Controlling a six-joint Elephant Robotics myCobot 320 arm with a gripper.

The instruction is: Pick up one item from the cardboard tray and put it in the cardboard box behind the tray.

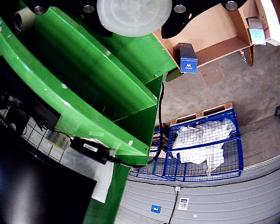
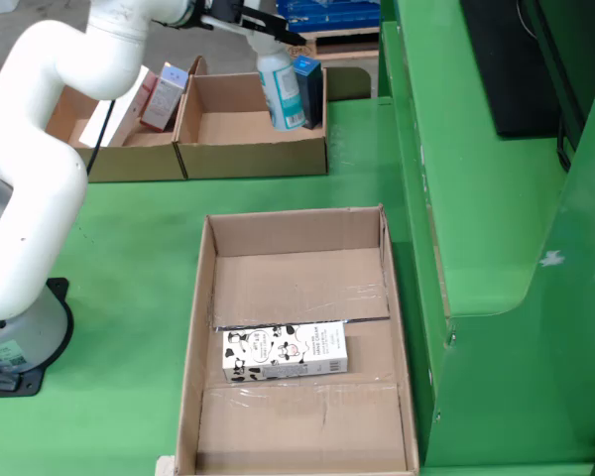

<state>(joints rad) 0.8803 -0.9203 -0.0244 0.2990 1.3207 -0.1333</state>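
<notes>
Bottle carried over the back box, ready to be let go.

At the top middle of the still view, the gripper is clamped on the top of a white and blue bottle, which hangs over the right end of the back box. The next move looks like lowering it and opening up. A milk carton lies in the front tray. The riding view doesn't show the bottle; the fingers are hidden.

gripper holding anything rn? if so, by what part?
Yes: the gripper holds a white-and-blue bottle by its top end, hanging upright over the cardboard box behind the tray. The exact contact is hard to make out.
</notes>
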